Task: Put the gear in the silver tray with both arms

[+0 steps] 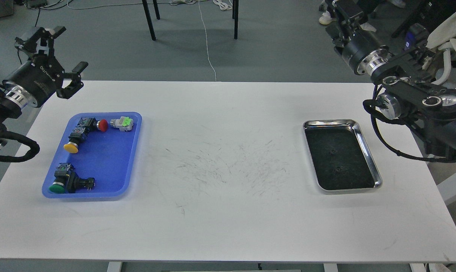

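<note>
The silver tray (330,122) lies on the right side of the white table, its dark scuffed floor holding only two tiny specks. No gear wheel shows; several push-button switches lie in a blue plastic tray (107,162) at the left: red-capped (102,125), yellow-capped (71,147), green-capped (57,187) and a white-and-green one (123,123). My left gripper (72,48) is open and empty, raised above the table's far left corner, behind the blue tray. My right gripper (339,7) is raised high at the back right, far above the silver tray, partly cut off by the top edge.
The white table (228,211) is scuffed in its middle. Chair legs (149,20) and a white cable (207,41) stand on the floor behind it. A person's shoes show at the top right, and a cloth-draped frame (445,34) stands beside my right arm.
</note>
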